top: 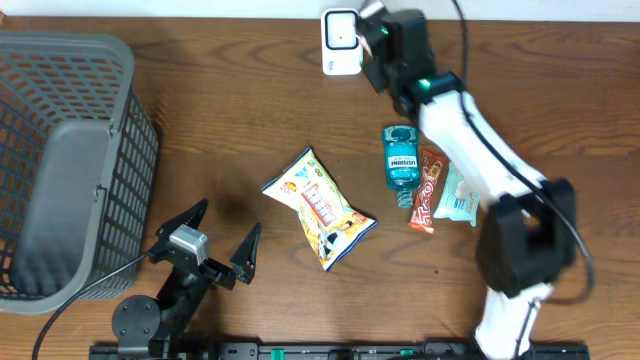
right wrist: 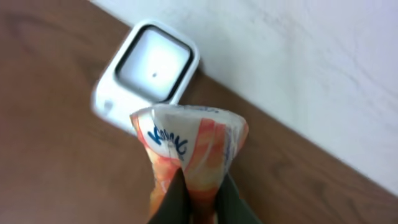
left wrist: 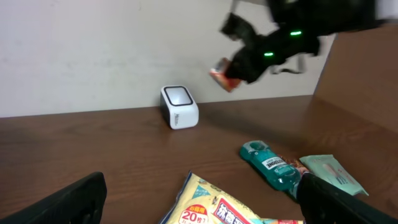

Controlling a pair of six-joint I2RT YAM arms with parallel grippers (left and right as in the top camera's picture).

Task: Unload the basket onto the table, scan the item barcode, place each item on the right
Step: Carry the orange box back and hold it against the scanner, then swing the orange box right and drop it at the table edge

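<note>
- Step in hand: presenting the item to the reader. The right hand point(right wrist: 196, 200) is clamped tight on one end of an orange-and-white snack packet point(right wrist: 191, 148) and holds it in the air, clear of the bench.
- Location of item: the packet hangs just beside the white scanner point(right wrist: 153, 65), at the far edge of the bench point(top: 230, 110) against the wall. In the right wrist view its free end points toward the scanner window; packet and scanner look apart, not touching.
- The barcode itself is not visible in any view, so which face carries it cannot be told.
- Next move, as a judgement: carry the packet away from the scanner and release it. The soft, crinkled film may fold over the code.
- The left hand point(top: 228, 225) is spread fully wide and holds nothing; it is raised at the near edge, well apart from the scanner.
- Waiting on the bench: a yellow snack bag point(top: 320, 205) at centre, then a green bottle point(top: 400, 155), a red bar point(top: 427, 188) and a pale green sachet point(top: 457, 195) lying side by side.
- A grey mesh basket point(top: 135, 170) stands at the left end.
- Surface: dark wood-grain. Room: a plain off-white wall point(left wrist: 93, 50) behind.
</note>
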